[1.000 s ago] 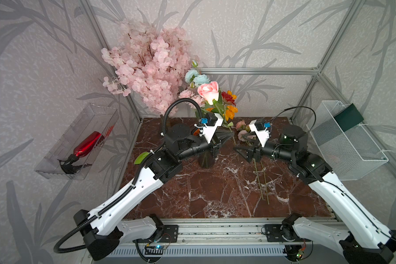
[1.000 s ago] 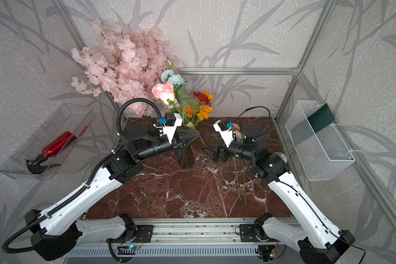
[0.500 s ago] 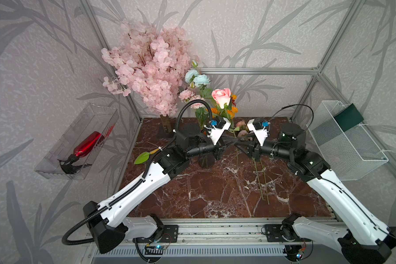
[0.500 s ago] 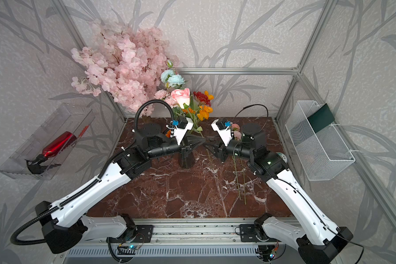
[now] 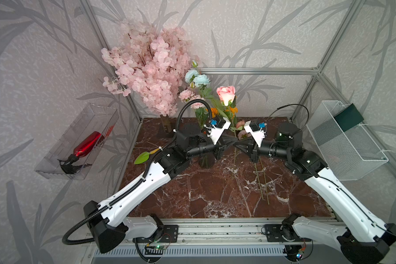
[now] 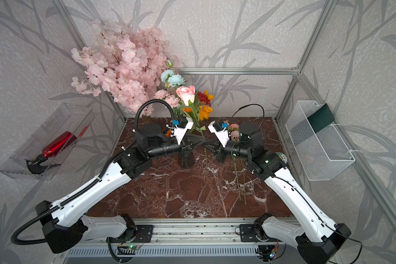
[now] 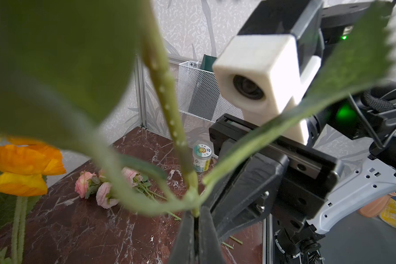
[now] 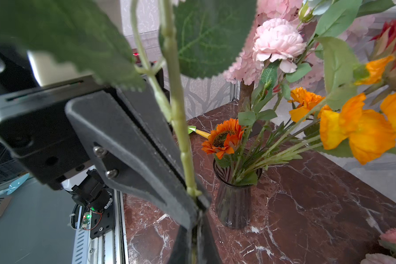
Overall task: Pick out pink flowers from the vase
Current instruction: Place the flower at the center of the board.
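A pink rose (image 5: 226, 94) (image 6: 186, 94) stands upright just right of the dark glass vase (image 5: 206, 161) (image 6: 186, 160), its stem (image 7: 169, 109) (image 8: 178, 128) outside the vase. My left gripper (image 5: 234, 141) (image 7: 196, 214) is shut on the stem. My right gripper (image 5: 237, 144) (image 8: 196, 217) meets it tip to tip, shut on the same stem. Pink carnations (image 5: 185, 94) (image 8: 277, 42) remain in the vase (image 8: 233, 201). More pink flowers (image 7: 101, 187) (image 6: 234, 128) lie on the marble behind the right gripper.
A pink blossom tree (image 5: 151, 68) fills the back left corner. Light blue flowers (image 5: 197, 78) and orange flowers (image 6: 205, 110) stay in the vase. A wire basket (image 5: 345, 141) hangs at the right, a clear tray (image 5: 55, 157) with a red bottle at the left. A small jar (image 7: 201, 157) stands near the right arm.
The left gripper carried the pink rose to the right, away from the bouquet. The right gripper moved in toward it and went from open to shut on the stem.
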Available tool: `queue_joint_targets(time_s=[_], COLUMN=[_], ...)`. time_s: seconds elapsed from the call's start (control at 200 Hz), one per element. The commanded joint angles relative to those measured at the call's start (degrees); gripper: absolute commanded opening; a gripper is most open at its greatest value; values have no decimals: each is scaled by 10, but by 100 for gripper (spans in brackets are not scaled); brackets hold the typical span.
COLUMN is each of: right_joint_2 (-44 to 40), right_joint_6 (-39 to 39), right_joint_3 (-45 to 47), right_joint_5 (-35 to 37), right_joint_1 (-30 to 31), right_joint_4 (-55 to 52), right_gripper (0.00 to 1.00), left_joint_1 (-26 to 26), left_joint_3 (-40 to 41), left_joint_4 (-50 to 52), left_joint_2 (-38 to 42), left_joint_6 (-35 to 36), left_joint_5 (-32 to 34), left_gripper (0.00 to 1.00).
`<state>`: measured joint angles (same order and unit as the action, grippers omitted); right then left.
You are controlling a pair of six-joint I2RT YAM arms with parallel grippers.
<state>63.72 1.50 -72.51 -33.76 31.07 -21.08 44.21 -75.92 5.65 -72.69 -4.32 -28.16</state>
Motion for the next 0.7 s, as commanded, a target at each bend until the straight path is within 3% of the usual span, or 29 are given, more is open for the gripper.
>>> queue_joint_targets(time_s=[0.0, 0.055, 0.165, 0.27, 0.51, 0.695], right_joint_2=[-1, -3, -5, -4, 3, -4], right_joint_6=[-5, -5, -10, -13, -26, -41], right_joint_3=[-18, -18, -16, -16, -32, -38], right_joint_5=[3, 5, 18, 26, 60, 48], right_joint_1=[0, 0, 0, 0, -18, -71], right_joint_4=[6, 6, 7, 8, -32, -60], right_gripper=[0, 0, 0, 0, 0, 0], left_joint_1=[4, 4, 4, 4, 5, 22], left_joint_3=[-14, -10, 7, 40, 154, 178], left_joint_4=[-8, -6, -1, 3, -33, -37], left_joint_2=[6, 10, 29, 58, 114, 108], left_joint_6=[8, 13, 34, 57, 108, 131], left_joint_5=[3, 10, 34, 60, 117, 162], left_gripper=[2, 15, 58, 78, 99, 99])
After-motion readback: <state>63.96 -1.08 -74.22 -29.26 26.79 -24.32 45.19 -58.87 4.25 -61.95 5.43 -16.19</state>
